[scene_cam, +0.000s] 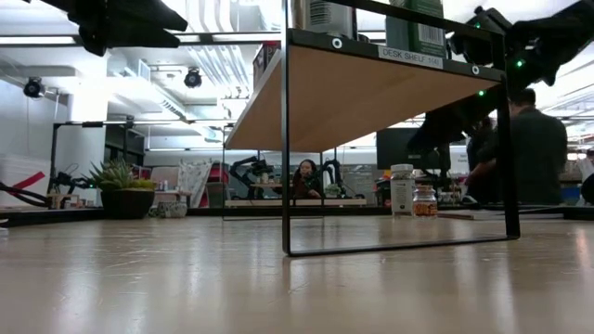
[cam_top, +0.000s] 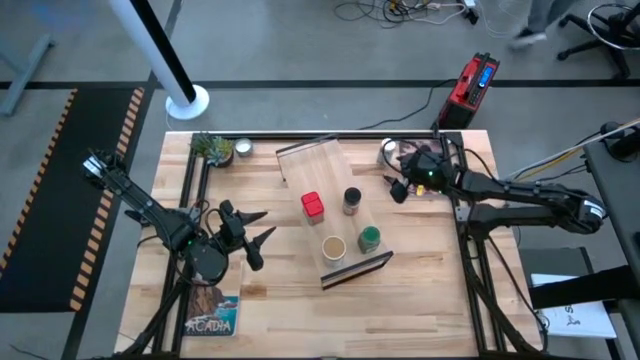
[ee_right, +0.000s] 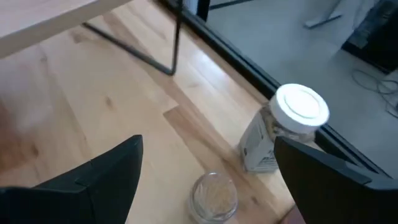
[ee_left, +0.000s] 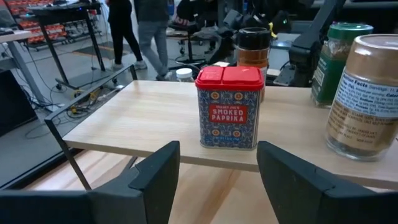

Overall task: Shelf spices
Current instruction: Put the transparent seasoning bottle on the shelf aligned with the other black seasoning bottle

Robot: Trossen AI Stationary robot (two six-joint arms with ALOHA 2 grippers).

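The shelf [cam_top: 322,170] is a light-wood board that stands mid-table on thin dark legs [scene_cam: 285,158]. On its top stand a red square tin [ee_left: 228,107], a black-lidded jar [ee_left: 254,48], a green-lidded jar [ee_left: 339,61] and a wide tan-lidded jar [ee_left: 368,93]. My left gripper [cam_top: 252,232] is open and level on the shelf's left side, facing the red tin. My right gripper [ee_right: 208,158] hangs open above a white-capped jar [ee_right: 291,124] and a small brown jar [ee_right: 214,196]. Both of these stand on the table at the far right, beside the shelf.
A potted plant [cam_top: 212,147] and a little silver dish [cam_top: 242,149] sit at the far left corner. One picture-covered book [cam_top: 210,315] lies near the left front and another [cam_top: 430,160] at the far right. Bare tabletop lies in front of the shelf. People stand beyond the table.
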